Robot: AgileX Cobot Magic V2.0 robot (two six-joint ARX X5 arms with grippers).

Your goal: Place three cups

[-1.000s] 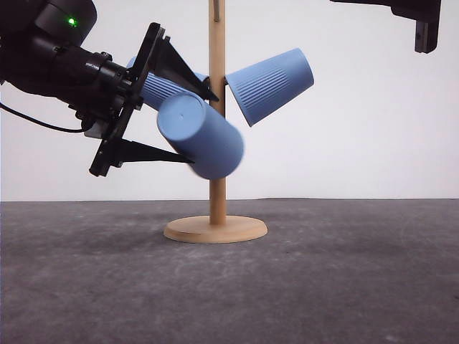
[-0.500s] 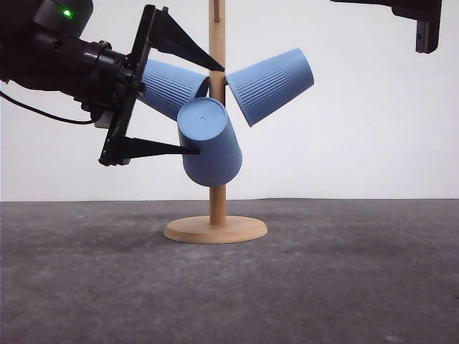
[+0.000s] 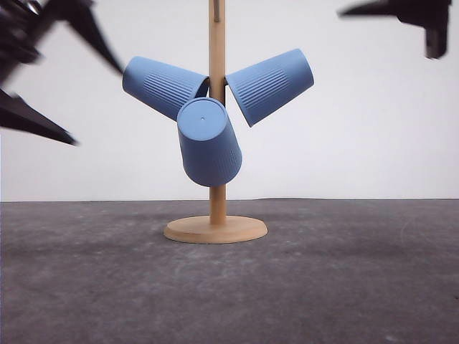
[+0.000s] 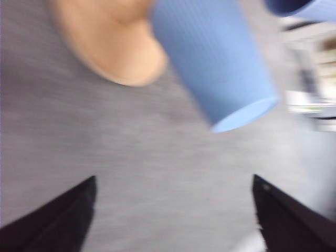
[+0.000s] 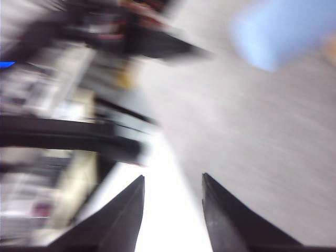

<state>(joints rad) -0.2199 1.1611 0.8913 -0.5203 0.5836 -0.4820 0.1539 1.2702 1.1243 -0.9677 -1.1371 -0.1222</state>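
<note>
Three light-blue ribbed cups hang mouth-inward on a wooden peg stand [image 3: 217,193]: one tilted up-left [image 3: 161,86], one tilted up-right [image 3: 271,84], and a front cup [image 3: 208,143] hanging base-forward below them. My left gripper [image 3: 99,107] is blurred at the far left, apart from the cups, open and empty. In the left wrist view the left gripper [image 4: 174,178] has its fingers wide apart, with a cup [image 4: 210,58] and the stand's base [image 4: 110,42] beyond it. My right gripper [image 3: 401,11] hovers high at the top right. In its wrist view the right gripper [image 5: 172,176] shows a gap with nothing in it.
The stand's round wooden base [image 3: 215,229] sits on a dark grey table [image 3: 344,287] before a white wall. A blurred cup [image 5: 283,31] appears far off in the right wrist view, beside cluttered surroundings off the table.
My left gripper has pulled away to the left from the front cup. That cup swung down and now hangs still on its peg. The right gripper has shifted slightly.
</note>
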